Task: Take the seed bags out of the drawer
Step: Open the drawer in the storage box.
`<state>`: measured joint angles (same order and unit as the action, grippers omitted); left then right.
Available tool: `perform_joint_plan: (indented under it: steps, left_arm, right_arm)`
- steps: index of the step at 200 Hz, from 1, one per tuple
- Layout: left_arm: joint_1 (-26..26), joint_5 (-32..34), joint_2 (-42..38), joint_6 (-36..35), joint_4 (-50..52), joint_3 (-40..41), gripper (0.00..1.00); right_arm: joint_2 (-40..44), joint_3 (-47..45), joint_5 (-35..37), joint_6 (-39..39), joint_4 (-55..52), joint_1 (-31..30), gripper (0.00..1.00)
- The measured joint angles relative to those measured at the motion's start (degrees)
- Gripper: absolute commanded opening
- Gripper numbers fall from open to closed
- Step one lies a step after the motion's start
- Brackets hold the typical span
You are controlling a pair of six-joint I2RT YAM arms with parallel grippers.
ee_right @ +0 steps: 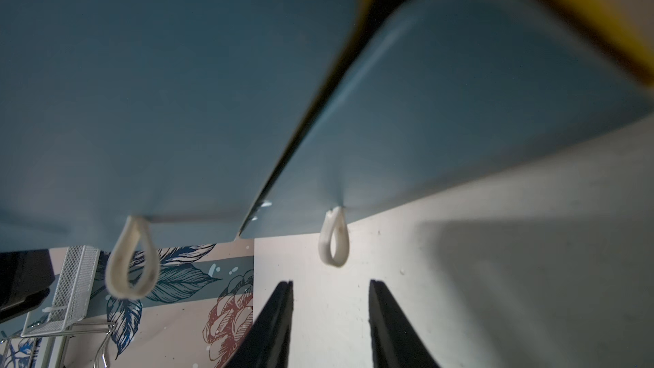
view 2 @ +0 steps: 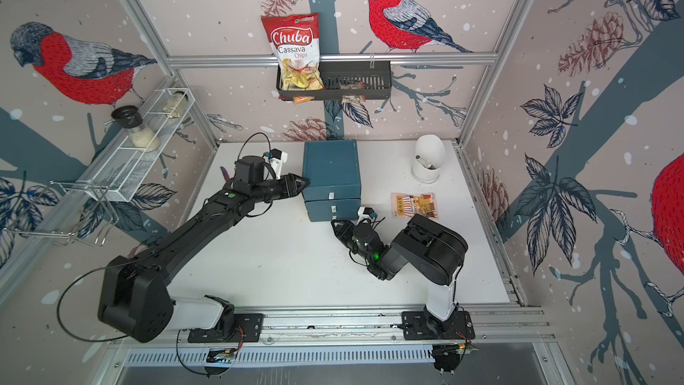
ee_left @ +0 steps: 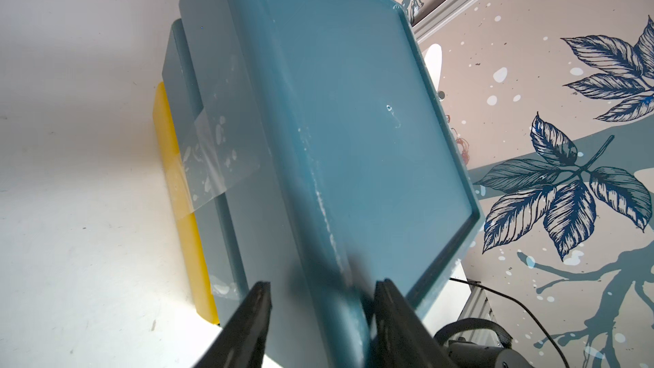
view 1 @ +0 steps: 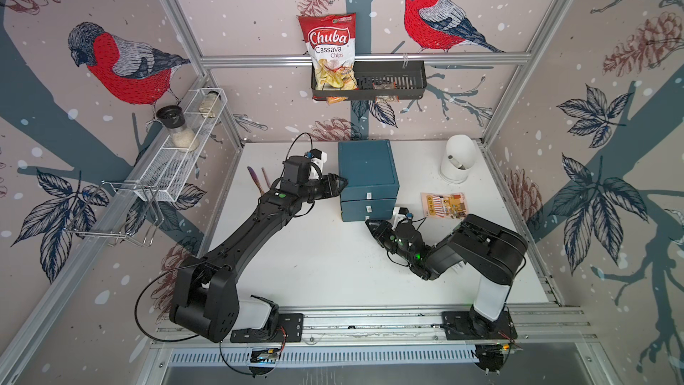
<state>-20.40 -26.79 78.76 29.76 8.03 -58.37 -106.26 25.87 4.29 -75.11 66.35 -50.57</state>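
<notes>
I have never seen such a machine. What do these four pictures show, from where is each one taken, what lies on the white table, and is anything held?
These are two black robot arms mounted at the front of a white table, each ending in a two-fingered gripper. Two pictures look down from above and are nearly alike; the two close-ups come from cameras on the arms' wrists. On the table stand a blue drawer box and a white domed device; one striped seed bag lies flat, apart from the box. Both drawers seem closed. The left gripper straddles the box's top edge; whether it squeezes is unclear. The right gripper is open and empty, facing the lower drawer's white loop.
</notes>
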Motion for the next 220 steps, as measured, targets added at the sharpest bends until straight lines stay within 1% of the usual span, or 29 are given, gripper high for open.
perform_joint_plan:
  steps: [50, 101, 121, 145, 191, 220]
  left_arm:
    - [0.00, -0.09, 0.61, -0.52, -0.37, 0.00, 0.49]
    - [0.00, -0.20, 0.74, -1.11, -1.75, 1.01, 0.49]
    - [-0.04, -0.11, 0.74, -1.22, -2.84, 1.46, 0.49]
    - [-0.04, 0.02, 0.52, -1.25, -3.15, 1.88, 0.49]
    - [-0.09, 0.22, 0.20, -1.09, -4.09, 2.58, 0.50]
    - [-0.09, 0.87, -0.66, -0.63, -4.68, 3.28, 0.49]
  right_arm:
    - [-2.34, 2.91, 0.66, -0.48, 0.26, 1.14, 0.31]
    - [-2.86, 3.52, -0.24, -1.09, -0.63, 2.10, 0.00]
    - [-1.29, 3.50, -0.13, -0.50, -2.40, 1.75, 0.00]
    - [2.10, 3.30, 0.72, 0.52, -7.10, 0.44, 0.00]
    - [9.73, 4.17, 4.09, 4.55, -21.16, -4.11, 0.00]
    - [14.12, 4.48, 6.08, 5.33, -29.70, -7.78, 0.00]
